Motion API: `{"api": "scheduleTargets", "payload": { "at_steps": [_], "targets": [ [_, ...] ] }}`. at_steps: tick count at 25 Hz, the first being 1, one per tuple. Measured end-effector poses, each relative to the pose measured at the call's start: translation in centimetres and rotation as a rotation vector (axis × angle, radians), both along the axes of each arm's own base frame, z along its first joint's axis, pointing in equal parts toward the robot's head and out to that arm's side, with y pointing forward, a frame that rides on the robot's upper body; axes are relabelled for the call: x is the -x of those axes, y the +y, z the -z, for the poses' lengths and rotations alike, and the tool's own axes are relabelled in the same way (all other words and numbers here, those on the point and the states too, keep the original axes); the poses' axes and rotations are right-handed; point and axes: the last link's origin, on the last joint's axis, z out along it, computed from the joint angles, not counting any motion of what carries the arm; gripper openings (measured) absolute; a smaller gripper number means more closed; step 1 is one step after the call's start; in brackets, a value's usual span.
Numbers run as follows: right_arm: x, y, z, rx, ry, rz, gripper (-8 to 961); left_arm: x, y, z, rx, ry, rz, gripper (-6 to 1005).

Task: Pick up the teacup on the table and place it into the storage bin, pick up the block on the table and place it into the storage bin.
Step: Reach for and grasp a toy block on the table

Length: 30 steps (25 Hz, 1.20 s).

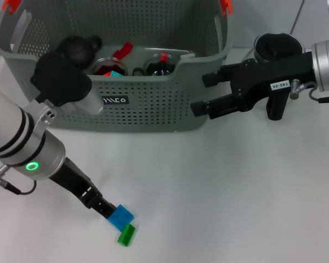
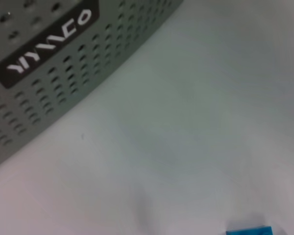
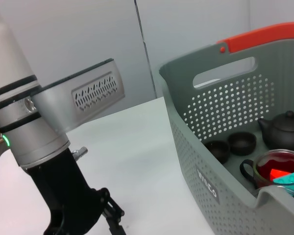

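The grey-green storage bin (image 1: 153, 112) stands at the back of the table. It also shows in the left wrist view (image 2: 44, 93) and the right wrist view (image 3: 225, 98). A blue block (image 1: 122, 216) lies on the table at the front, with a green block (image 1: 126, 235) touching it. My left gripper (image 1: 105, 209) is low at the blue block's left edge; the block's top shows in the left wrist view (image 2: 250, 230). My right gripper (image 1: 204, 94) is open and empty, beside the bin's right end. Two small dark teacups (image 3: 230, 146) sit inside the bin; none shows on the table.
The bin also holds a dark teapot (image 3: 284, 128) and a glass cup (image 3: 277, 171) with red and teal pieces in it. My left arm's black wrist camera hangs in front of the bin's left part. White table lies between the bin and the blocks.
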Motion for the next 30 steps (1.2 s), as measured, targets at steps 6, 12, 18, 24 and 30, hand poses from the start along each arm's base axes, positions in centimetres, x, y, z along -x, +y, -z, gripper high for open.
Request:
{"api": "scheduleTargets", "payload": {
  "at_steps": [6,12,18,24,30],
  "targets": [
    [0.0,0.1,-0.1,-0.005,0.004,0.003,928,-0.1,-0.6,0.9,0.034,0.027,0.019,949],
    [-0.1,0.1,-0.2,-0.008,0.006,0.004,927,0.1,-0.8,1.2,0.041,0.035,0.018,949],
    [0.0,0.1,-0.2,-0.007,0.006,0.003,927,0.2,-1.2,1.6,0.043,0.045,0.035,949],
    [0.1,0.1,-0.2,-0.006,0.016,0.002,927,0.0,-1.6,2.2,0.059,0.064,0.051,949],
    [0.1,0.1,-0.2,-0.007,0.019,0.003,927,-0.2,-1.8,2.5,0.067,0.07,0.056,949]
  ]
}}
